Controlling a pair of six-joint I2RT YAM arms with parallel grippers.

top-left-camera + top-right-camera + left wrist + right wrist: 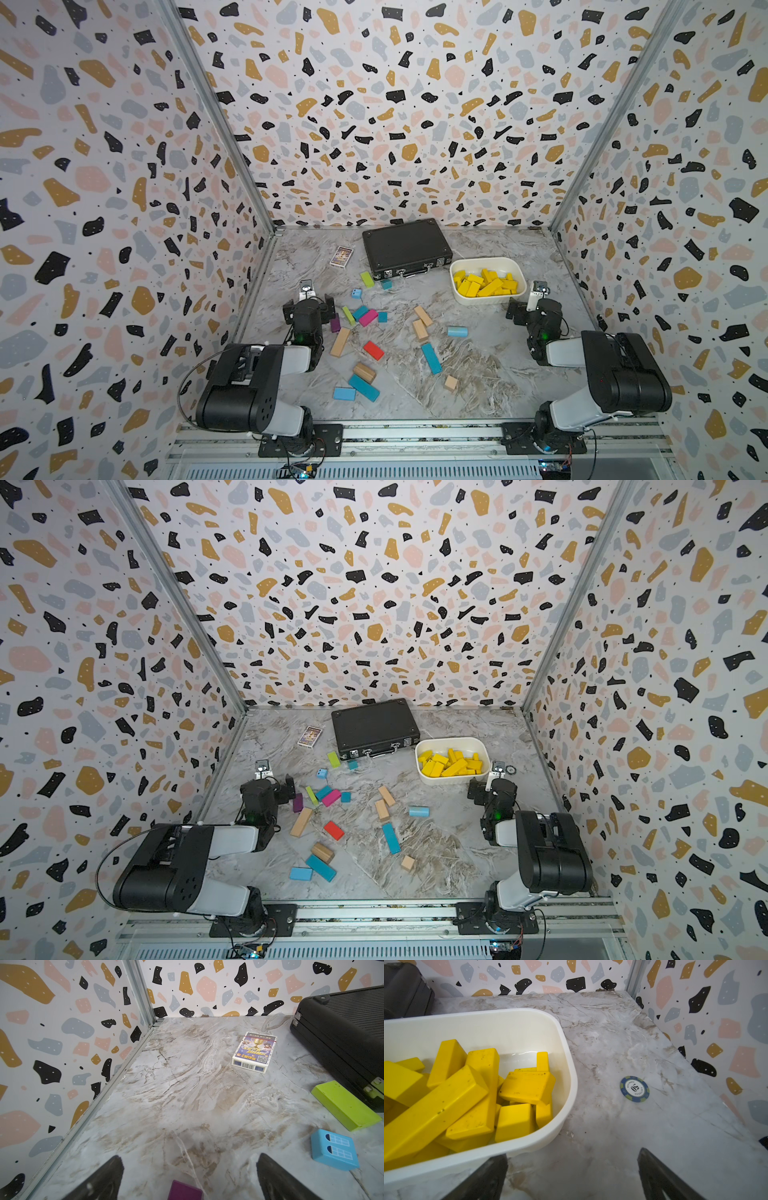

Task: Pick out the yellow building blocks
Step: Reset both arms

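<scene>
The yellow building blocks (486, 284) (453, 763) lie heaped in a white tub (457, 268) at the back right of the table. The right wrist view shows them close up (467, 1095) inside the tub's rim (566, 1047). My right gripper (534, 307) (571, 1156) hovers just off the tub's near right corner, open and empty. One of its fingers (492, 1172) is right by the rim. My left gripper (308, 306) (190, 1159) hangs open near the left wall. It is above bare marble, with a purple block (185, 1190) between and below its fingers. I see no yellow block among the loose ones.
A black case (405, 247) and a card box (341, 255) sit at the back. A poker chip (634, 1088) lies right of the tub. Loose lime (367, 279), blue (431, 358), tan (340, 341), red (373, 350) and magenta (368, 318) blocks are scattered across the middle.
</scene>
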